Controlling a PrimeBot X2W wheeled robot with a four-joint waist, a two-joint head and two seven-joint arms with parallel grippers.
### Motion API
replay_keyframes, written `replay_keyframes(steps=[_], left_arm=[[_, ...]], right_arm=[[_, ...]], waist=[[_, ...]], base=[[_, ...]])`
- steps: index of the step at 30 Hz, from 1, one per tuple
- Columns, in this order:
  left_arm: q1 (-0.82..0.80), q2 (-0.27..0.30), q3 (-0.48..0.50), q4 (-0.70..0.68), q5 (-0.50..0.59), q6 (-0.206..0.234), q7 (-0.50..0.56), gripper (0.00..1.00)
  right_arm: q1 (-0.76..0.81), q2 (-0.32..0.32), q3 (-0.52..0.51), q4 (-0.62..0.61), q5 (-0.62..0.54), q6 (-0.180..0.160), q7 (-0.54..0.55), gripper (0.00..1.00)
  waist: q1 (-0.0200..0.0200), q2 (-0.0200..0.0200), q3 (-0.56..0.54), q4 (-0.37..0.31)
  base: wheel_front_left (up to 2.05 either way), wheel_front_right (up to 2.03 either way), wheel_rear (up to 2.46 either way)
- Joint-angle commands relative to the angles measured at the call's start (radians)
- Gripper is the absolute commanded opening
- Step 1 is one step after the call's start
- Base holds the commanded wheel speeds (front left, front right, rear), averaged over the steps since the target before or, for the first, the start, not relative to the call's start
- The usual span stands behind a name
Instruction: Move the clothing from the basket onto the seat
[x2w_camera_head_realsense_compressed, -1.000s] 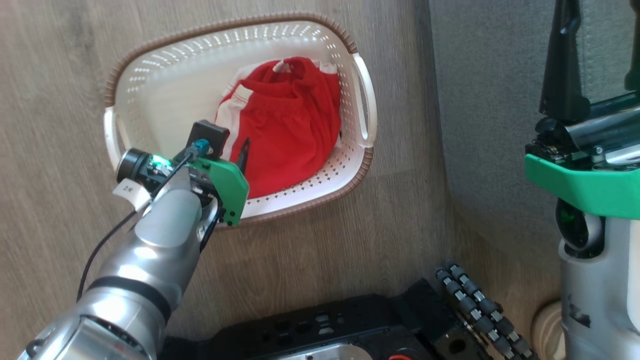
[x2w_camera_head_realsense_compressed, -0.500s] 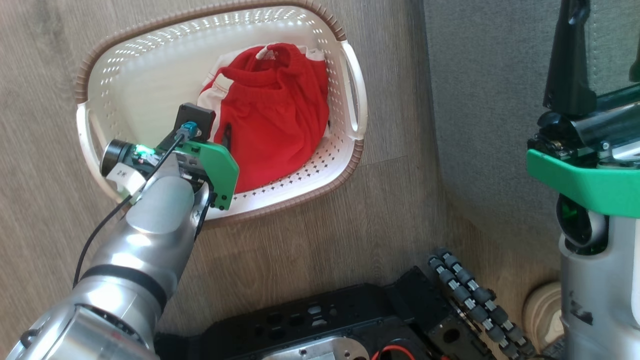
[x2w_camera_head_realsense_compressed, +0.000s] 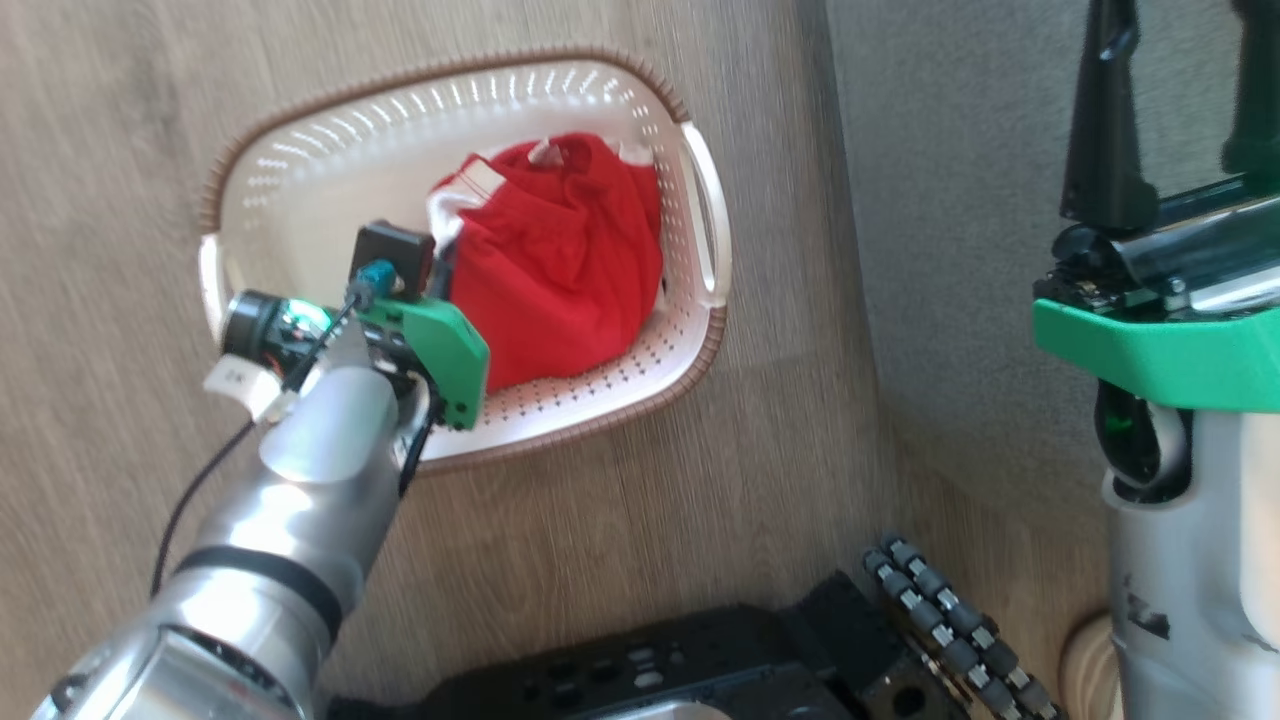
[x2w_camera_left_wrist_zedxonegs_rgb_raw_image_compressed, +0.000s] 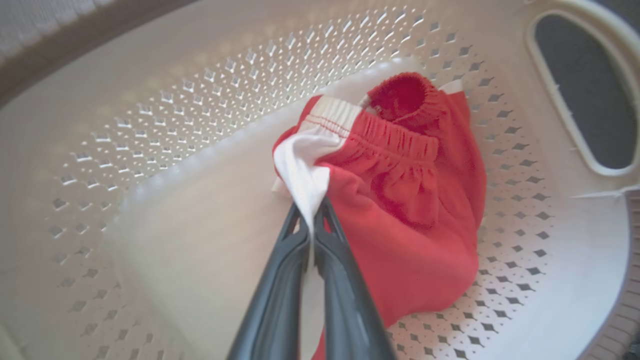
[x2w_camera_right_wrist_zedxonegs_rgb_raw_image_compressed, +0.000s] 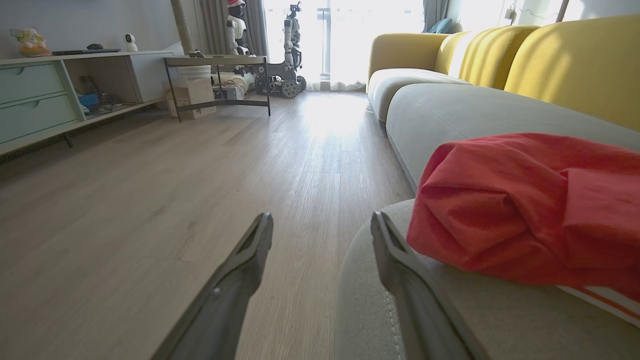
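Observation:
A red garment with a white stripe and an elastic waistband (x2w_camera_head_realsense_compressed: 560, 270) (x2w_camera_left_wrist_zedxonegs_rgb_raw_image_compressed: 410, 210) lies bunched in the right half of the white basket (x2w_camera_head_realsense_compressed: 700, 340) (x2w_camera_left_wrist_zedxonegs_rgb_raw_image_compressed: 200, 100) on the floor. My left gripper (x2w_camera_left_wrist_zedxonegs_rgb_raw_image_compressed: 313, 220) reaches down into the basket and is shut on the garment's white stripe. A second red garment (x2w_camera_right_wrist_zedxonegs_rgb_raw_image_compressed: 525, 210) lies on the grey seat (x2w_camera_right_wrist_zedxonegs_rgb_raw_image_compressed: 450, 115) (x2w_camera_head_realsense_compressed: 950, 200), which stands to the right of the basket. My right gripper (x2w_camera_right_wrist_zedxonegs_rgb_raw_image_compressed: 322, 225) (x2w_camera_head_realsense_compressed: 1175, 110) is open and holds nothing, with one finger over the seat's rounded edge just left of that garment.
The basket sits on a wood floor (x2w_camera_head_realsense_compressed: 620, 500) close to the sofa's side. My black base (x2w_camera_head_realsense_compressed: 650, 670) and a roller wheel (x2w_camera_head_realsense_compressed: 950, 640) lie at the near edge. Farther off are yellow back cushions (x2w_camera_right_wrist_zedxonegs_rgb_raw_image_compressed: 550, 60), a low cabinet (x2w_camera_right_wrist_zedxonegs_rgb_raw_image_compressed: 50, 100) and a metal table (x2w_camera_right_wrist_zedxonegs_rgb_raw_image_compressed: 220, 75).
My left gripper has shut on the garment's white stripe; a second ago it stood open over the basket. The head camera has shifted a little. The right gripper stays open.

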Motion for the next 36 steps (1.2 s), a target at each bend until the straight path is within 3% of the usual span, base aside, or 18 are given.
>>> replay_keyframes(steps=[1, 22, 31, 36], left_arm=[[0.052, 0.008, 0.003, -0.025, -0.009, -0.005, -0.016, 0.0], [0.162, 0.007, -0.101, -0.284, -0.137, -0.015, -0.093, 0.0], [0.192, 0.007, -0.133, -0.309, -0.167, -0.045, -0.062, 0.0], [0.165, 0.013, -0.132, -0.32, -0.176, -0.051, -0.024, 0.0]], right_arm=[[0.027, 0.002, 0.021, -0.018, 0.006, 0.0, -0.005, 1.0], [0.218, 0.002, 0.029, 0.327, -0.037, 0.0, -0.005, 1.0], [0.304, 0.002, 0.053, 0.444, -0.018, 0.0, -0.005, 1.0], [0.335, 0.002, 0.077, 0.479, -0.009, 0.0, -0.005, 1.0]], waist=[[-0.0001, 0.0, -0.061, 0.017], [-0.0001, 0.0, -0.609, 0.168], [-0.0001, 0.0, -0.817, 0.208], [-0.0001, 0.0, -0.878, 0.225]], base=[[0.0, 0.0, 0.0], [0.0, 0.0, 0.0], [0.0, 0.0, 0.0], [0.0, 0.0, 0.0]])
